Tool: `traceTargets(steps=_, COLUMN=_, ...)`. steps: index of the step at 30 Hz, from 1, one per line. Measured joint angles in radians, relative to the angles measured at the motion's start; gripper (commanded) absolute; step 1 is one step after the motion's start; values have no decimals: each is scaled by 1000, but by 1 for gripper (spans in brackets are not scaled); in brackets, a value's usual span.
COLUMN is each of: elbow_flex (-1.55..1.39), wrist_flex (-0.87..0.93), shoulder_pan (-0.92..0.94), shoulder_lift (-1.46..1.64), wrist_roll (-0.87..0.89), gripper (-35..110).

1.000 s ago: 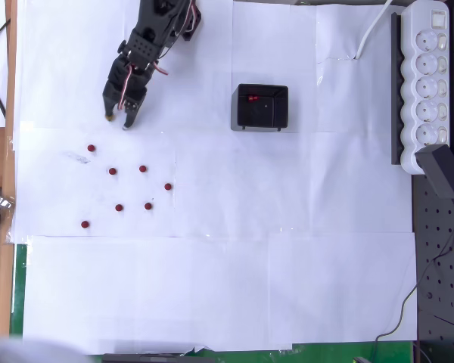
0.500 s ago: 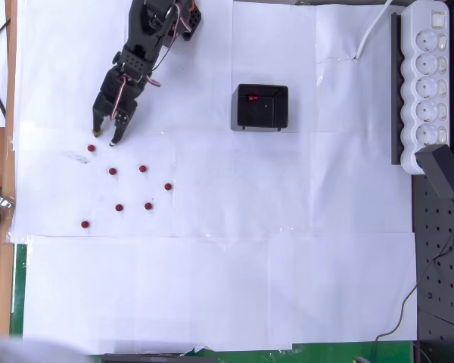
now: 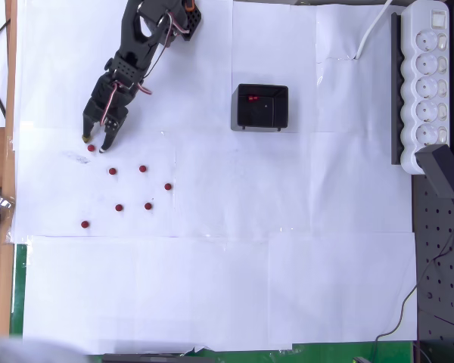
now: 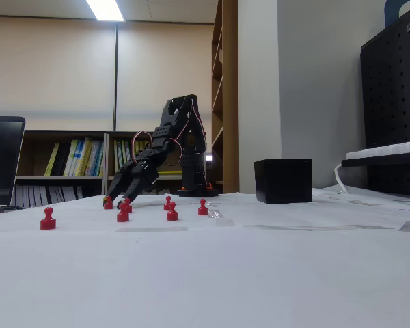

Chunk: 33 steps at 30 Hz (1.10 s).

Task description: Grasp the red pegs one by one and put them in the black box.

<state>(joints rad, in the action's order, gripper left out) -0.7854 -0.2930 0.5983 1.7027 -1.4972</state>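
In the overhead view several tiny red pegs stand on the white paper at the left. The nearest red peg [image 3: 91,148] lies between the fingertips of my black gripper [image 3: 95,144], which is open and lowered over it. Other pegs [image 3: 112,171] [image 3: 142,169] [image 3: 85,224] sit below and to the right. The black box [image 3: 272,115] stands right of the arm, with a red peg [image 3: 251,98] inside. In the fixed view my gripper [image 4: 113,201] reaches down to the table among the pegs [image 4: 123,214], and the black box [image 4: 283,180] stands at the right.
A white power strip [image 3: 427,83] with a black adapter [image 3: 445,171] runs along the right edge, next to a black pegboard [image 3: 439,287]. A laptop [image 4: 3,160] stands at the left of the fixed view. White paper covers the table.
My gripper has swung down and to the left in the overhead view, from above the pegs to straddling the top-left peg. The pegs and box have not moved.
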Motion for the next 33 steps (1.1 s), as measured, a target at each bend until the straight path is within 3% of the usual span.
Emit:
traceTargets(steps=8, elbow_flex=-17, wrist_flex=0, shoulder_pan=-3, shoulder_lift=18, wrist_roll=0, gripper=14)
traceTargets(steps=19, elbow_flex=-38, wrist_flex=3, shoulder_pan=-20, shoulder_lift=31, wrist_roll=-15, gripper=0)
traceTargets(steps=24, elbow_flex=-51, wrist_flex=83, shoulder_pan=-20, shoulder_lift=-2, wrist_roll=-15, gripper=0)
traceTargets(steps=28, elbow_flex=-67, wrist_flex=318, shoulder_pan=-20, shoulder_lift=-109, wrist_roll=-15, gripper=0)
traceTargets(steps=33, elbow_flex=-141, wrist_flex=905, shoulder_pan=-92, shoulder_lift=-344, wrist_roll=-46, gripper=0)
